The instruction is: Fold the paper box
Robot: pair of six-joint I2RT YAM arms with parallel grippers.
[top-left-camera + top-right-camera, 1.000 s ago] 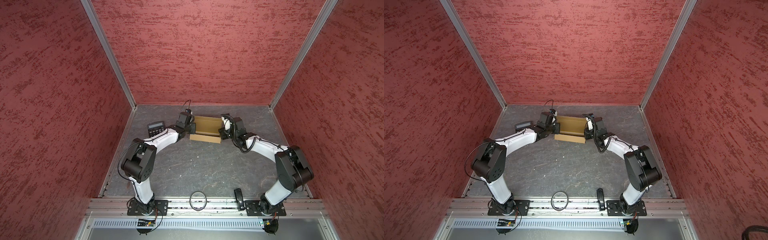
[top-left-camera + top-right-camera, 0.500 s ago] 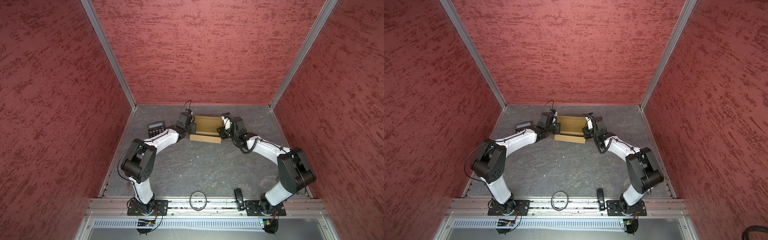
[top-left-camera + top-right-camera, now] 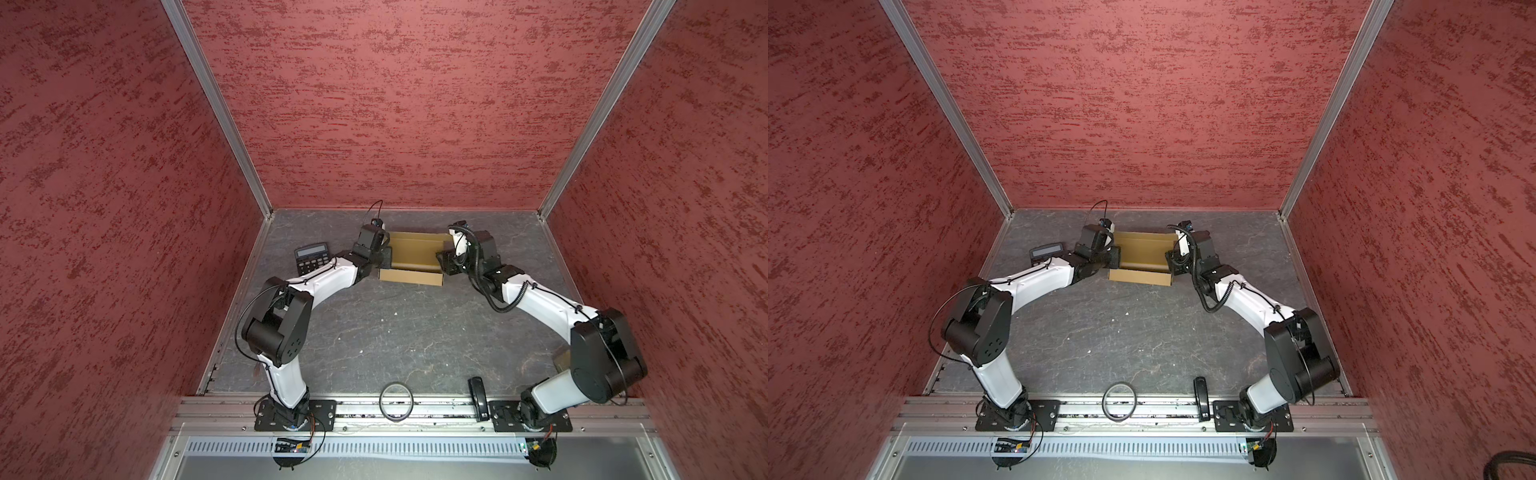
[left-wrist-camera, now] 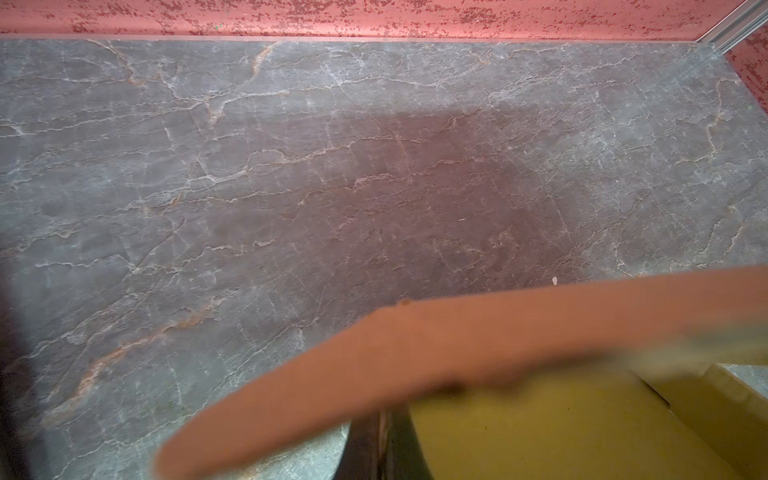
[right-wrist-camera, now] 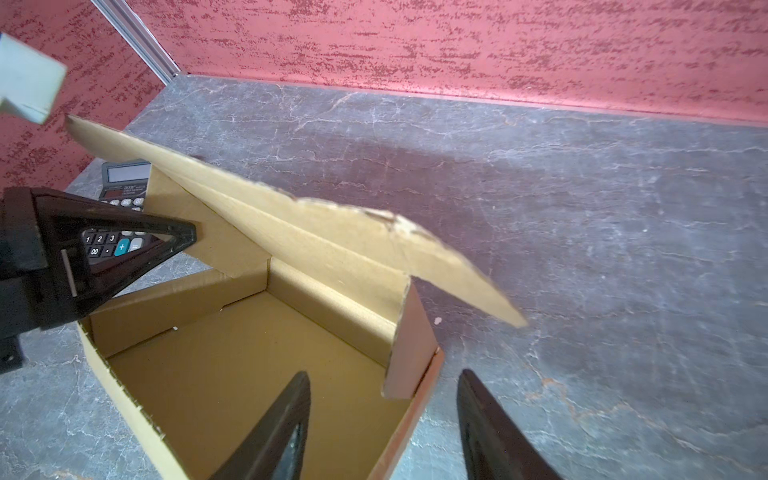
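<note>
The paper box (image 3: 415,249) (image 3: 1142,253) is tan cardboard and sits open at the far middle of the table. Its lid (image 5: 316,232) slants up over the back wall. My left gripper (image 3: 384,257) (image 4: 384,440) is at the box's left side, shut on the left wall, with the blurred lid flap (image 4: 415,353) crossing above it. Its finger (image 5: 137,245) also shows in the right wrist view. My right gripper (image 3: 441,259) (image 5: 384,374) is open and straddles the right wall (image 5: 409,345). One jaw is inside the box and one outside, and neither presses the card.
A black calculator (image 3: 312,257) (image 5: 124,178) lies just left of the box, behind my left arm. A dark ring (image 3: 396,402) and a black oblong object (image 3: 478,399) lie on the front rail. Red walls close in the back and both sides.
My right gripper's jaws have spread apart and let go of the box's right wall. The left gripper and the box have stayed where they were.
</note>
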